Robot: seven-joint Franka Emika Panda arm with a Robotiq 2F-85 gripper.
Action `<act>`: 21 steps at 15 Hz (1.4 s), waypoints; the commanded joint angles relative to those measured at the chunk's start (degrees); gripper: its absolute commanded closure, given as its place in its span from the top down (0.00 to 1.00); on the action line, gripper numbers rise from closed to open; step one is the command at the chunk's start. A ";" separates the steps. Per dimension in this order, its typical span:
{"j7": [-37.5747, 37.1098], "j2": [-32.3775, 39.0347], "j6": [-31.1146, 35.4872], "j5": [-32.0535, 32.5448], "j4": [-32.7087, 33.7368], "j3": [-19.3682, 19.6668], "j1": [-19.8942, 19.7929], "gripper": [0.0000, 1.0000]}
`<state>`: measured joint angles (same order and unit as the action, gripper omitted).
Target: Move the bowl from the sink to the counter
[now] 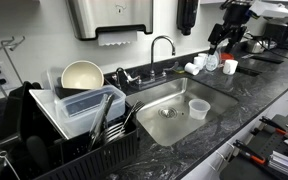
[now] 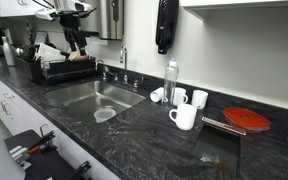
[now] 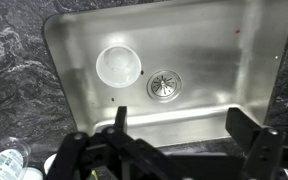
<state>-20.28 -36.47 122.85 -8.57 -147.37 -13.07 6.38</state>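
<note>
1. In the wrist view, the gripper [image 3: 184, 128] was closest to me. Its fingers [image 3: 121, 120] were spread wide with nothing between them, hanging clear above the near rim of the sink [image 3: 219, 45].
2. The drain [image 3: 165, 85] sat mid-basin. The bowl [image 3: 119, 65] stood on the basin floor just beside it, with bare steel showing between the bowl and the walls.
3. In both exterior views the bowl [image 1: 198, 108] [image 2: 105, 114] was the only thing in the sink [image 1: 149, 110] [image 2: 76, 95], with open room on every side of it.
4. The counter [image 2: 154, 145] in front of the sink was open black stone, as was the stretch to one side [image 1: 259, 95].
5. Edges to mind:
   - the faucet [image 1: 162, 45] at the back rim
   - the dish rack [image 1: 79, 145] butting one end of the basin, with a large cream bowl [image 1: 82, 75] in it
6. Farther along in an exterior view stood white mugs [image 2: 184, 117], a clear bottle [image 2: 170, 80] and a red disc [image 2: 247, 120].
7. The bottle's label was too small for me to read.
</note>
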 commanded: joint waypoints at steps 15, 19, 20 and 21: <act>-0.56 21.68 10.03 0.22 0.42 2.41 -0.12 1.00; -1.23 23.03 11.84 0.49 0.32 2.49 -0.58 1.00; -0.24 24.59 13.03 -0.08 0.41 2.99 -0.66 1.00; 0.67 25.90 13.91 -0.47 0.47 3.48 -0.69 1.00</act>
<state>-20.83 -14.10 133.59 -8.47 -147.28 -10.68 5.96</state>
